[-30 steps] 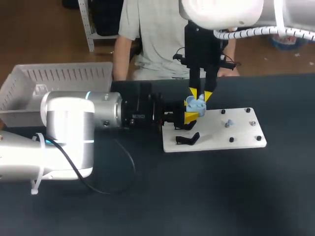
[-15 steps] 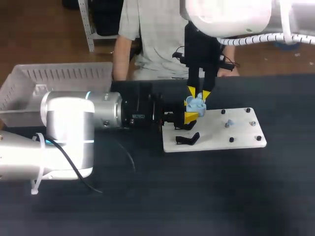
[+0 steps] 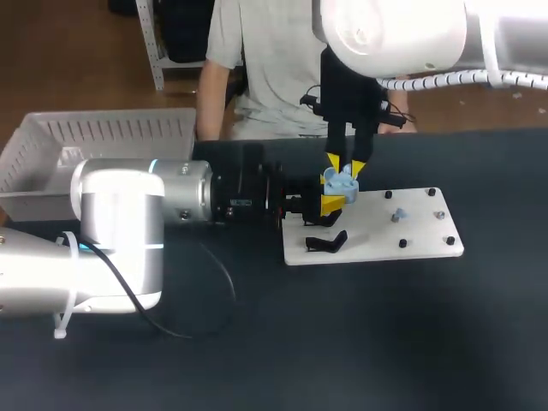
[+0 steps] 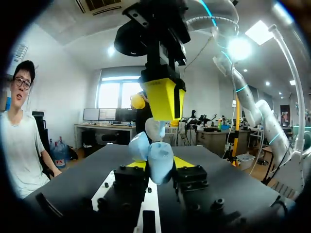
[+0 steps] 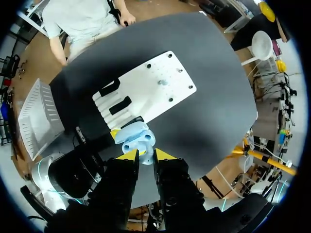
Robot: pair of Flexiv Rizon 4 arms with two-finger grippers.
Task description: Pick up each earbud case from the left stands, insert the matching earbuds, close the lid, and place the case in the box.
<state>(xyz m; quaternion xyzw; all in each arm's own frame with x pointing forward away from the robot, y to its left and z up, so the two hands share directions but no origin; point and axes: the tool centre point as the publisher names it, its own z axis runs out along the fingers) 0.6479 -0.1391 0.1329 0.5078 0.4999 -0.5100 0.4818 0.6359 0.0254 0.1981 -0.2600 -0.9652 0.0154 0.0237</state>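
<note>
Left gripper (image 3: 333,202) clamps the open pale-blue plastic earbud case (image 5: 136,138).
Right gripper (image 5: 146,155) pinches a pale rounded earbud (image 4: 155,128) just above it, over the flat white board (image 3: 377,241).

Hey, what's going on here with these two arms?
The left gripper holds an open blue case over the edge of the white board. The right gripper hangs above it, pinching an earbud just over the open case. Another earbud sits on the board, and the box stands off to the left.
</note>
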